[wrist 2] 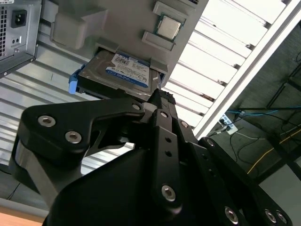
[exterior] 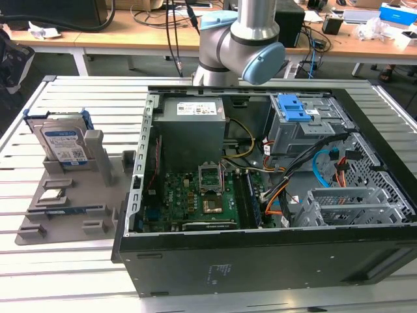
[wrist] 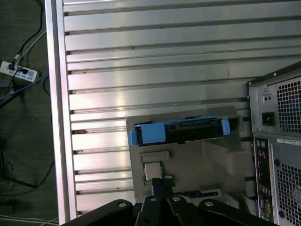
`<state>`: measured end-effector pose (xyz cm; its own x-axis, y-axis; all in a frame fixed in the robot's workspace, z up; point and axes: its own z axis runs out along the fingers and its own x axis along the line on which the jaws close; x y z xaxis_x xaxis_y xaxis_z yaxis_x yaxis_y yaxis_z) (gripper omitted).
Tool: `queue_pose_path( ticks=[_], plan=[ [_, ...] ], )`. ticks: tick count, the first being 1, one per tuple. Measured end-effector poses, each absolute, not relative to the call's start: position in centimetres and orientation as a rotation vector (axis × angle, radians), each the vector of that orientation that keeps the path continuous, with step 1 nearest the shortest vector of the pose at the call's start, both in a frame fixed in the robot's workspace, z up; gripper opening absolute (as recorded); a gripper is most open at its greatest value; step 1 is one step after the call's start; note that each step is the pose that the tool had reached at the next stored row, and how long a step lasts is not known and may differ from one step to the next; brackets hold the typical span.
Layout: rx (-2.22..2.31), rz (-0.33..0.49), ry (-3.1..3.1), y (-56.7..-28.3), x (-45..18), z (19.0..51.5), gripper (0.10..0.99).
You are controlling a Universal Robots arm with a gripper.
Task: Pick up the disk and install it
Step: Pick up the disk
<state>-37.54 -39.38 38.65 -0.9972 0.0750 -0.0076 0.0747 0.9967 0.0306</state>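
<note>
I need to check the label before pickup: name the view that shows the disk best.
The second wrist view: the disk shows its label face, large. The exterior view has it upright in the holder, farther off. The first wrist view catches its edge and blue frame.

Slatted metal bench (exterior: 78,287), open black computer case (exterior: 260,267) lying on it, grey parts tray (exterior: 65,228) by the bench's edge at the exterior view's left, square processor chip (exterior: 52,194) flat on the tray
</note>
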Motion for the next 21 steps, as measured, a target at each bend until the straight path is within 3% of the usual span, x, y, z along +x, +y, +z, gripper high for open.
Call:
queue_pose_path(
  ticks=[13,21],
  plan=[
    [-0.179,0.049,3.13,-39.38,-37.48,38.65,0.106],
    [-0.596,0.049,3.082,-39.38,-37.48,38.65,0.106]
  ],
)
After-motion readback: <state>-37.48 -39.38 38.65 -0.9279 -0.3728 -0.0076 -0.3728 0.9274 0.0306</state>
